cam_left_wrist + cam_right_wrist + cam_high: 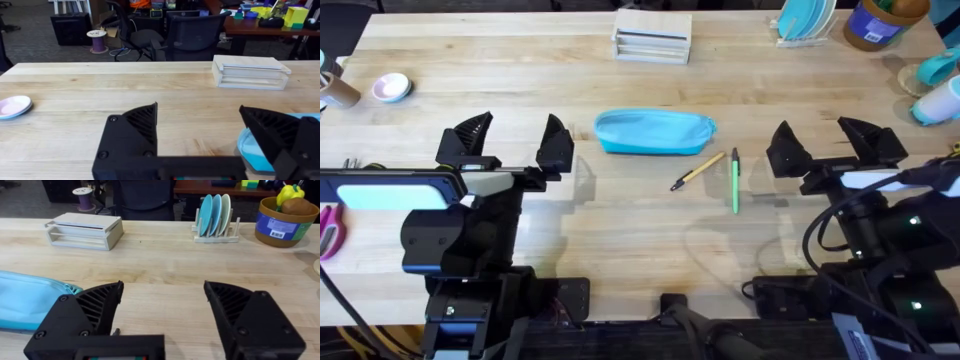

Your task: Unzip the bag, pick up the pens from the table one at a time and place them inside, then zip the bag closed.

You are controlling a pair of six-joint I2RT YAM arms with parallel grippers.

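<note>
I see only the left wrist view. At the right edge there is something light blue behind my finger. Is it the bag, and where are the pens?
Observer: Yes, it is the bag, lying flat between the two arms. The tan pen and the green pen lie on the table just in front of the bag's right end.
Operator: Do the pens touch each other?
Observer: No, there is a small gap; the tan pen lies slanted, the green one points straight away from the bases.
Operator: Which gripper is closer to them?
Observer: The right gripper, open and holding nothing. The left gripper is open too.
</note>
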